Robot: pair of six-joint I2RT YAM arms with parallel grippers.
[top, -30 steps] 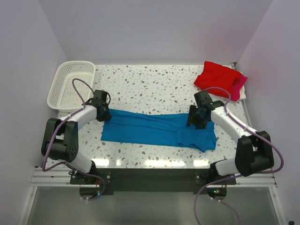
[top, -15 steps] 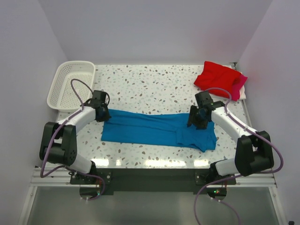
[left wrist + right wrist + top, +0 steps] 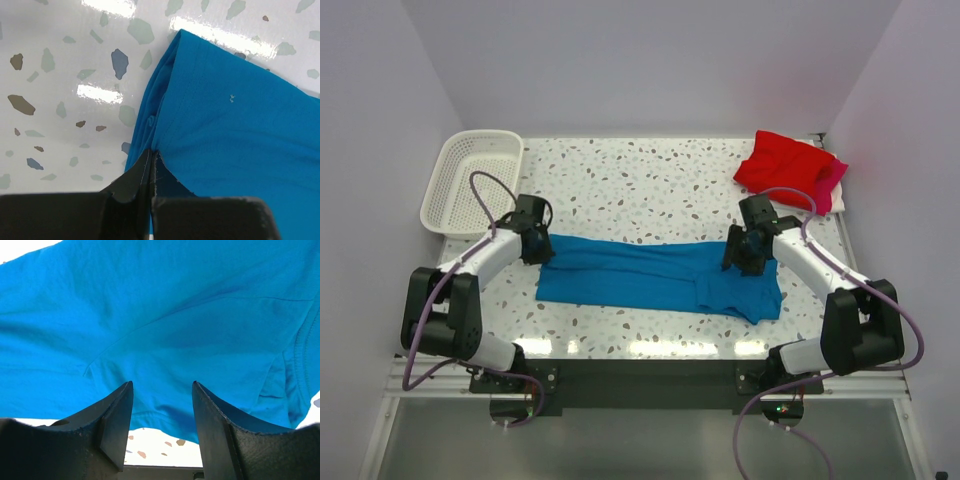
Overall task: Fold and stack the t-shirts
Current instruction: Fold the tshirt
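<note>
We've got the left tool tipped down low, pinching the blue t-shirt edge; right tool angled down, open over it

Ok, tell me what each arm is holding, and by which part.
The left gripper has its jaws shut on the blue t-shirt, pinching its left edge partway down from the far corner. The right gripper has its jaws open above the shirt's right end, holding nothing.

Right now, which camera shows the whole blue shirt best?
The top external view: the whole blue shirt shows. The left wrist view shows only the edge pinched by the left gripper; the right wrist, a patch under the open right gripper.
</note>
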